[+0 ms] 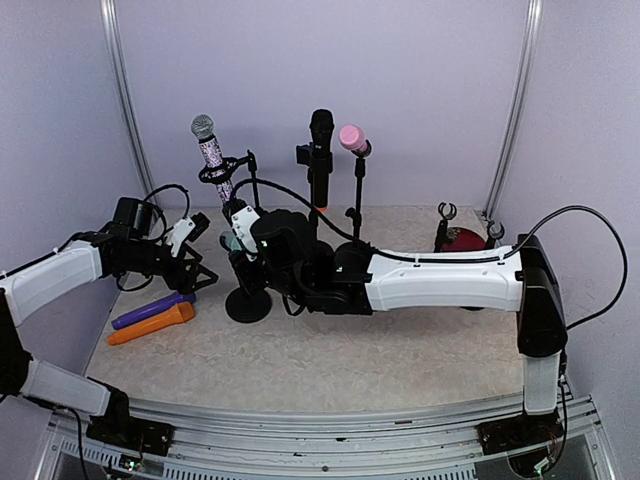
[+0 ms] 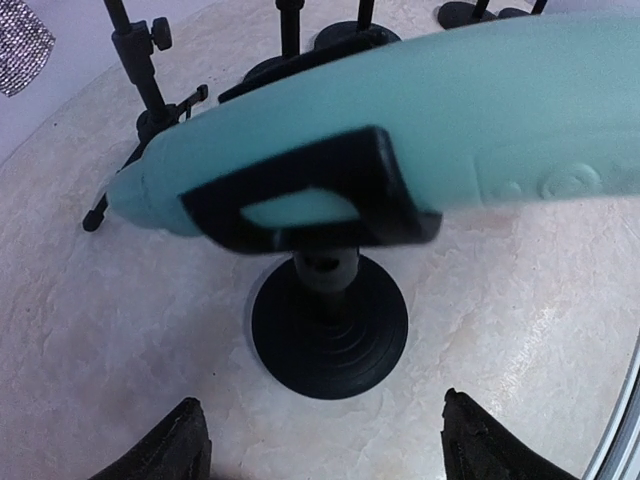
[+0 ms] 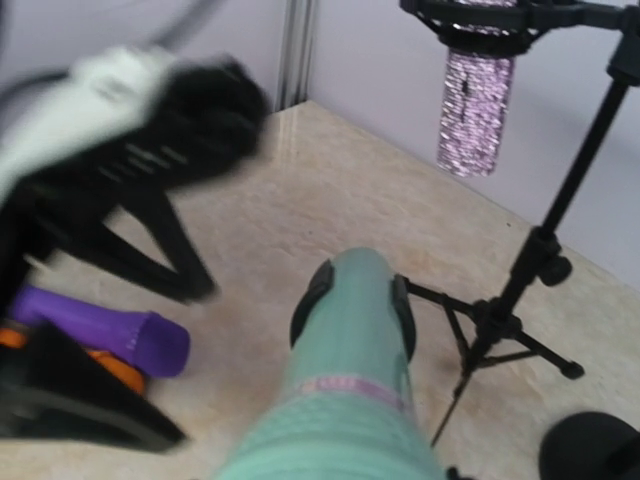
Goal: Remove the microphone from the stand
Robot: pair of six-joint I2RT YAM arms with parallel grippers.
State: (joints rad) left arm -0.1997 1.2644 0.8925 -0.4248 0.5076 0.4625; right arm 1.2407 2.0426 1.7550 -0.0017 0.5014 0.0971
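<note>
A teal microphone sits in the black clip of a short stand with a round black base. In the left wrist view the microphone lies across the top, above the base. My right gripper reaches in from the right and is shut on the microphone's head end. In the right wrist view the microphone fills the lower middle and hides the fingers. My left gripper is open and empty just left of the stand, its fingertips wide apart.
A purple microphone and an orange one lie at the front left. Behind stand a glitter microphone on a tripod, a black microphone and a pink one. A red object is at the right.
</note>
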